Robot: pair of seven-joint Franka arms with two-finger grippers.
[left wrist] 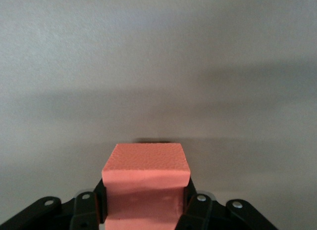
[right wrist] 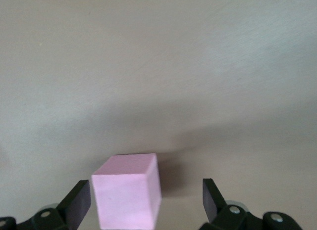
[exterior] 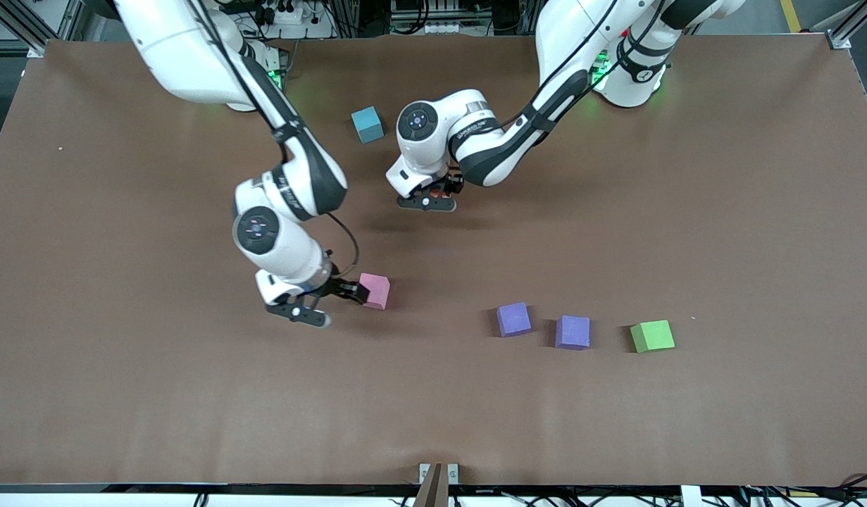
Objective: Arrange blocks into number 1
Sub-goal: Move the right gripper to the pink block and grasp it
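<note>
Barely begun, no "1" yet: right gripper (right wrist: 143,203) spread w/ pink block (right wrist: 128,191) on table below its fingers, left gripper (left wrist: 146,203) pinching salmon-red block (left wrist: 144,183) in the air; purple blocks (exterior: 513,319) lie close together.

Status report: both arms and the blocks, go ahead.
Left pincer shut on salmon-red block, above the table. Right pincer open above pink block. Nothing in the way.

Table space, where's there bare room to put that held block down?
Bare table runs nearer the front camera than the two purple blocks and green block. It's crowded where the right end effector is above the pink block. The left end effector holds a salmon-red block.
</note>
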